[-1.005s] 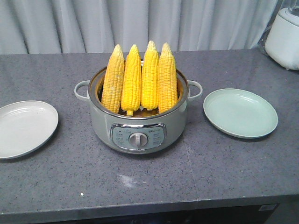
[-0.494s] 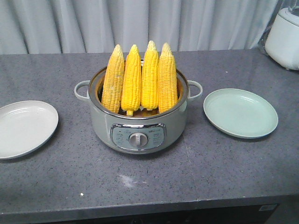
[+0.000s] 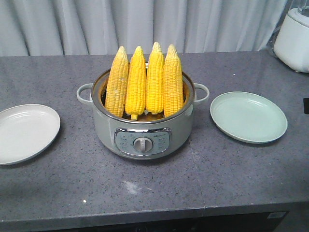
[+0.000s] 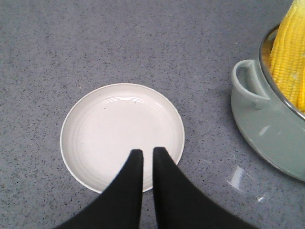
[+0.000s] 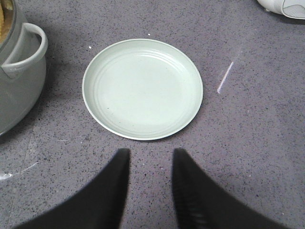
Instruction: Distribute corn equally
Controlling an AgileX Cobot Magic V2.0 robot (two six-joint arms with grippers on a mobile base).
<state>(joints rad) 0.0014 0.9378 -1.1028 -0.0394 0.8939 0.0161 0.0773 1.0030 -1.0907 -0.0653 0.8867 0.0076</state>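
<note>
Several cobs of corn (image 3: 145, 84) stand upright, tips up, in a grey-green electric pot (image 3: 142, 130) at the middle of the counter. An empty white plate (image 3: 26, 133) lies to its left and an empty pale green plate (image 3: 248, 117) to its right. My left gripper (image 4: 145, 151) hovers over the near rim of the white plate (image 4: 119, 129), its fingers almost together with nothing between them; corn (image 4: 288, 52) shows at the right edge. My right gripper (image 5: 151, 152) stands open over bare counter just short of the green plate (image 5: 143, 88).
A white appliance (image 3: 293, 41) stands at the back right corner, with a curtain behind the counter. The pot's side handles (image 4: 248, 83) stick out towards each plate. A dark bit of the right arm (image 3: 306, 105) shows at the front view's right edge.
A dark piece of the right arm has come into the front view at the right edge. The corn, pot and plates have not moved.
</note>
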